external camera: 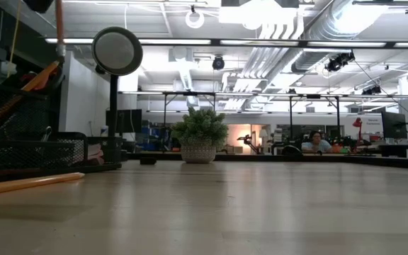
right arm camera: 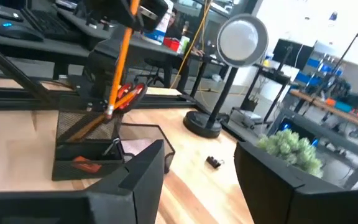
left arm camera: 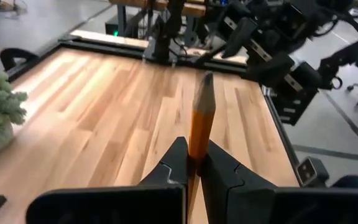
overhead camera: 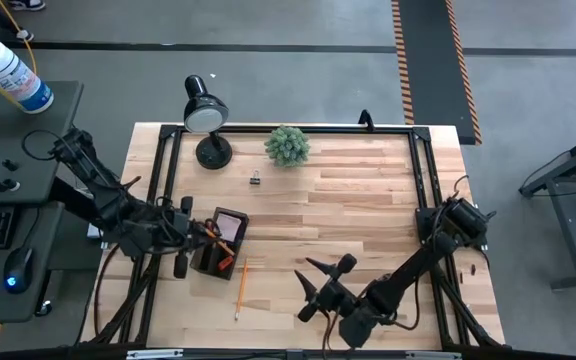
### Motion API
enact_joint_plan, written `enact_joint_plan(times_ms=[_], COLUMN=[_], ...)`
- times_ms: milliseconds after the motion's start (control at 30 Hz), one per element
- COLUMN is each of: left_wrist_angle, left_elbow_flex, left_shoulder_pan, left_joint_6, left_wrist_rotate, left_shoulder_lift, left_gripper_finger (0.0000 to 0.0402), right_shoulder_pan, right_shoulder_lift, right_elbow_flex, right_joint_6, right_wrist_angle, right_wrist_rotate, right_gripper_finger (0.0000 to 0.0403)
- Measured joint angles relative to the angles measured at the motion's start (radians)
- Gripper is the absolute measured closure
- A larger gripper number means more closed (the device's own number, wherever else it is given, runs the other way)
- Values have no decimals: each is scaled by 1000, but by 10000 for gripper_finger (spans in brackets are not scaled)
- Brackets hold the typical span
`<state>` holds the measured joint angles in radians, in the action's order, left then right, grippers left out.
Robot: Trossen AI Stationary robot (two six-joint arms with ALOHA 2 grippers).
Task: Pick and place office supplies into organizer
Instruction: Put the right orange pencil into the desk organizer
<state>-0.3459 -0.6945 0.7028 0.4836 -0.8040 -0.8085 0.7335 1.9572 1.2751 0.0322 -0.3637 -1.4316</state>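
My left fingers (left arm camera: 194, 171) are pinching a yellow pencil (left arm camera: 199, 118) right over the black organizer (overhead camera: 220, 243) on the left of the surface, while my right fingers (overhead camera: 320, 282) wait spread apart near the front edge. The pencil could hit the rim and tip out if I let go crooked. I can't read any words or labels.

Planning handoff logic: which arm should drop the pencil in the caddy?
Left. Its tool is shut on the yellow-orange pencil above the black mesh organizer; the open right tool sits farther away.
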Motion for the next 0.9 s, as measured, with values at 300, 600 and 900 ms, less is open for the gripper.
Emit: enact_joint_plan(times_ms=[300,600,900], left_wrist_angle=[-198,-440,-577], left_elbow_flex=[-21,-216,-177], left_shoulder_pan=[63,144,148], left_joint_6=[161,203,334], left_wrist_rotate=[33,33,30], left_shoulder_lift=[-1,1,-14], left_gripper_finger=[401,401,401], right_shoulder_pan=[-57,-100,-99], right_shoulder_lift=[0,0,0], right_elbow_flex=[0,0,0], right_joint_6=[266,357,372], right_wrist_angle=[155,207,202], right_wrist_rotate=[191,302,304], right_gripper_finger=[219,230,244])
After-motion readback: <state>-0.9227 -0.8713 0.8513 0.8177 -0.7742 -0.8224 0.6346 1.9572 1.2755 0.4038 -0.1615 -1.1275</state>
